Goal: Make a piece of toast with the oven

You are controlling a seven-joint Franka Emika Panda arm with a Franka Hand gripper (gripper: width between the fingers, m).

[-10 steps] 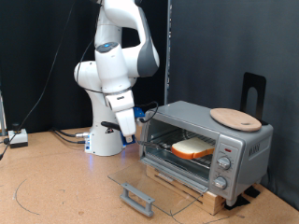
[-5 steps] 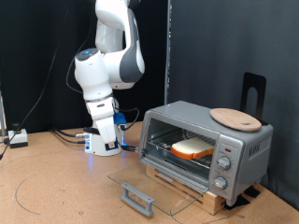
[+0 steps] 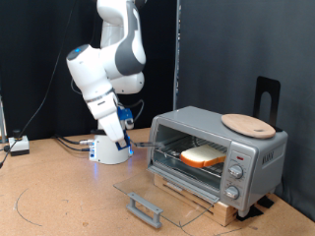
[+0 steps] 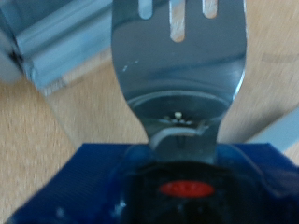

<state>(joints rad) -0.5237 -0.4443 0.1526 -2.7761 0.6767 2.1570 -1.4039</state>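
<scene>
Black curtains back a brown wooden bench (image 3: 59,192) that carries one robot arm, one oven and one slice of bread. On the bench's right side, in the exterior view, the silver oven (image 3: 219,153) sits on a low wooden base with its glass door (image 3: 162,190) folded down flat toward the front edge. Inside it, on the wire rack, lies the single piece of toast (image 3: 203,155), pale on top with an orange crust. One round wooden board (image 3: 247,124) rests on the oven's roof.

Over the middle of the bench, left of the oven's mouth, hangs the gripper (image 3: 125,124), with a metal fork (image 3: 148,144) reaching toward the opening but short of the bread. Only the wrist view shows that tool well: a broad, slotted fork (image 4: 177,65) rising from a blue holder (image 4: 168,182), with the oven's silver edge behind. The fingers are gripping the fork's holder, but how far apart they are I cannot tell.
</scene>
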